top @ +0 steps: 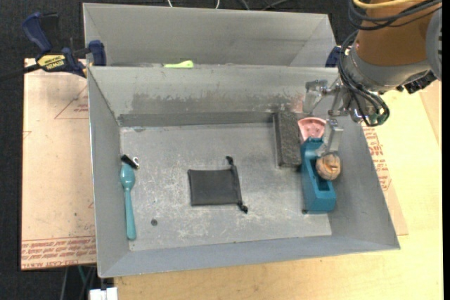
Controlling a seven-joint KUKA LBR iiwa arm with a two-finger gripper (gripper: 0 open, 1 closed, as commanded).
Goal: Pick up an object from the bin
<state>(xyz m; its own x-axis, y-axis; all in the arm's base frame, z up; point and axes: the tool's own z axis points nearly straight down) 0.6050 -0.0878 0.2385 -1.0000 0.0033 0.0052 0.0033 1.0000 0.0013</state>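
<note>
A grey metal bin [105,172] seen from above, with my arm reaching in from the right.

Closest, near the front left corner, a teal plastic spoon [128,197] lies along the left wall, bowl pointing to the back, with a small black scrap [131,162] just beside the bowl. In the middle of the floor lies a flat, dark grey square of cloth [214,187].

Toward the front right, close to the right wall, a blue tape dispenser [318,192] stands lengthwise, front to back. A small brown, roundish lump [328,166] rests on its back half. Just beyond sits a pink thing [311,127], perhaps a small cup; I cannot tell for sure. To its left a dark grey block [287,140] runs toward the back wall.

My fingers [330,135] hang by the right wall over the dispenser's back end, between the pink thing and the brown lump. Whether they are spread or closed I cannot tell, and nothing is visibly held.

The dispenser looks like the likeliest pick. I judge it to be hard, stiff plastic, probably somewhat heavy, with smooth sides that could slip. I would take it across its narrow body, low on the flat sides. The lump on top may roll off.

Farthest, a green scrap [178,64] lies on the back rim.
</note>
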